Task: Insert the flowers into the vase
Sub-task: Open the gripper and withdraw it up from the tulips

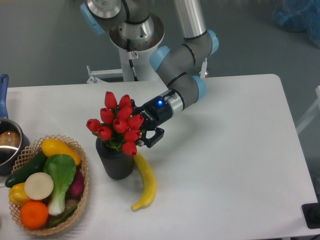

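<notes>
The red tulip flowers [118, 124] stand with their green stems in the mouth of the black ribbed vase [116, 162], which is upright on the white table left of centre. The bunch spreads wider than the vase and leans a little to the right. My gripper [144, 127] is just right of the blossoms at their height, reaching in from the upper right. Its lower finger [156, 136] stands clear of the bunch, and the other finger is hidden behind the tulips. The jaws look spread, with nothing visibly clamped.
A yellow banana [145, 182] lies against the vase's right side. A woven basket [85, 192] of vegetables and fruit sits at the front left. A pot with a blue handle [4, 142] is at the left edge. The arm's base stands behind the table.
</notes>
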You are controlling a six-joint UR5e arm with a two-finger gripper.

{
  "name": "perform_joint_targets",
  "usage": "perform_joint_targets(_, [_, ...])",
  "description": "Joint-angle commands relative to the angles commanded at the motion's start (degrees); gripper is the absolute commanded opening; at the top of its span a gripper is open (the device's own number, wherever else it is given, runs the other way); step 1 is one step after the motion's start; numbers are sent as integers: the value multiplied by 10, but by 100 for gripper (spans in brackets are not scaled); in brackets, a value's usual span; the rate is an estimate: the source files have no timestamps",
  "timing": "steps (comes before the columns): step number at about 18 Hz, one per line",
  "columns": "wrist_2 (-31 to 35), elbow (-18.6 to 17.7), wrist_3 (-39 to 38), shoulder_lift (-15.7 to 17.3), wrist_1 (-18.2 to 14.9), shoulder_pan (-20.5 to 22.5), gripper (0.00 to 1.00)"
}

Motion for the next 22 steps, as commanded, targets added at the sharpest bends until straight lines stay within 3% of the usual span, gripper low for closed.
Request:
perform_joint_targets(10, [145, 1, -43, 51, -1, 25, 100])
perform_joint_targets(13, [221, 6, -62, 80, -1, 33, 100])
perform_joint_targets(16, [346, 28, -82, 121, -3, 49, 100])
perform_joint_targets(22, [415, 72, -130, 163, -4, 76, 100])
